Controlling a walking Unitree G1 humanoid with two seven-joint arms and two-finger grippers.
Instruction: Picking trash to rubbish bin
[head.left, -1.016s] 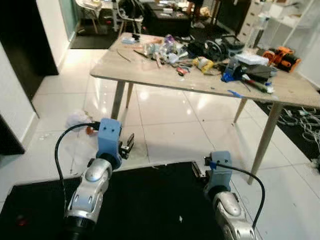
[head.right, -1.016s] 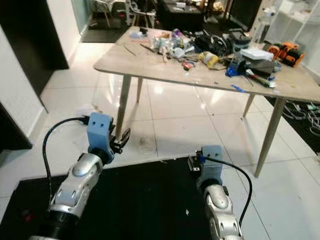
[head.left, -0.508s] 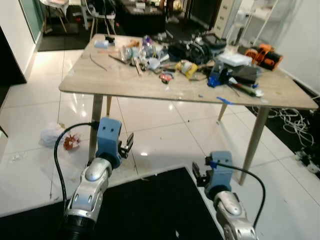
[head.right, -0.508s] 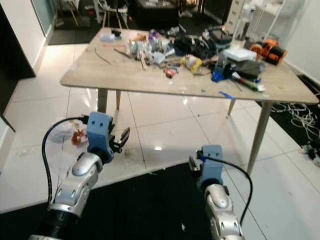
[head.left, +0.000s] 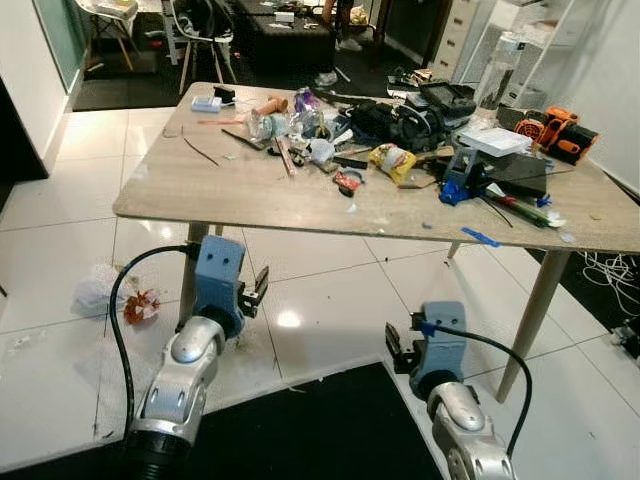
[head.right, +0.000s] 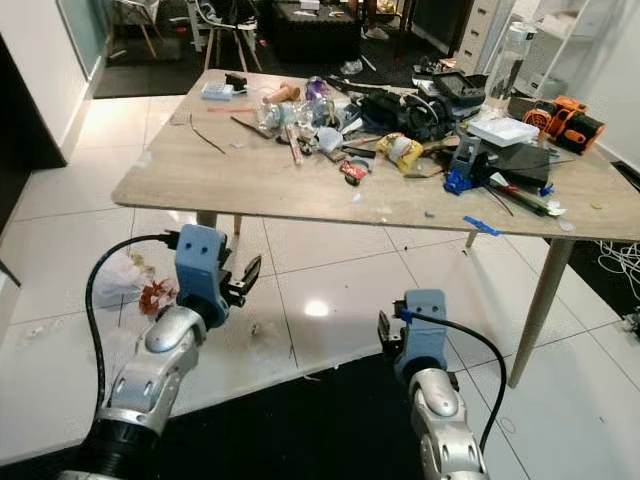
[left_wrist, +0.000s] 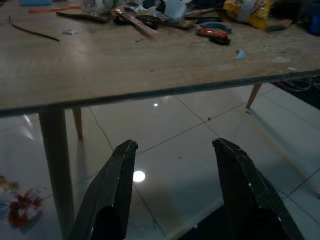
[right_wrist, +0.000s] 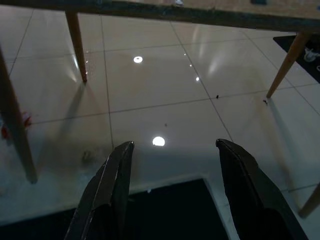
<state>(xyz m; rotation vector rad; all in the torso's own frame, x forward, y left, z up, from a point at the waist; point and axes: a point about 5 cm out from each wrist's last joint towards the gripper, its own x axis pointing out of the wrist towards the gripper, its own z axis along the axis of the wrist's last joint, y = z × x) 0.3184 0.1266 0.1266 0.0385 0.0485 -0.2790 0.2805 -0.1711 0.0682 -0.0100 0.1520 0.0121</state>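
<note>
Left eye view looks down on a wooden table standing on glossy white floor tiles, with a black mat at the near edge under the robot. The far half of the tabletop is crowded with clutter: a yellow snack packet, a blue vise-like tool, an orange power tool at the far right, a clear bottle and a blue strip near the right front edge.

The trash lies on the floor to the left, beside the table's near-left leg: a crumpled white plastic bag with a red-and-white wrapper just beside it on the right.

The left gripper hangs in the air in front of that leg, slightly above the height of the tabletop, its two black fingers spread wide with nothing between them. The right gripper hovers at about tabletop height, to the right of centre; its fingers are likewise parted wide and empty. Both are well apart from the trash.
</note>
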